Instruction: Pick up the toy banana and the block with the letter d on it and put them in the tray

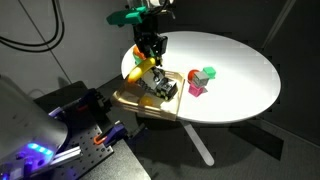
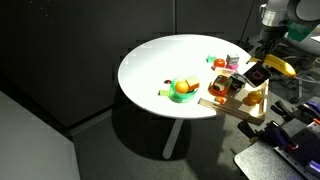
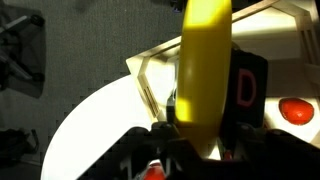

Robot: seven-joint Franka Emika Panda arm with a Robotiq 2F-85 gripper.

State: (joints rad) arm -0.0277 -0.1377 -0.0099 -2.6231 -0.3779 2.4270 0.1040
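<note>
Yellow and filling the wrist view, the toy banana (image 3: 205,70) runs lengthwise up the picture from between the dark fingers (image 3: 142,152) of the gripper (image 3: 200,140), which is clamped tight on its near end. Just behind it to one side sits the block with the letter d (image 3: 248,88), a dark face carrying a red letter, apparently inside the rim of the tray (image 3: 150,85). A small orange-red toy (image 3: 295,108) shows beside the block.

Seen from across the room, the gripper (image 1: 150,47) hangs from the arm with the banana (image 1: 142,61) held clear of the white round table (image 1: 240,60), above the wooden tray (image 1: 128,98). Whether the banana is squarely over the tray floor I cannot tell. The tray lies at the table's edge on the side toward the robot's base and appears to jut partly past that edge. A dark object (image 1: 162,86) rests in it, too small to identify in an exterior view. Just beyond the tray, toward the table's middle, a red ball (image 1: 196,88) and a green block (image 1: 207,74) stand together, touching or nearly so.

In an exterior view the banana (image 2: 280,67) shows as a yellow streak under the gripper (image 2: 264,58), with the tray (image 2: 232,103) below at the table's rim. A green piece with an orange centre (image 2: 182,90) sits nearer the table's middle.
</note>
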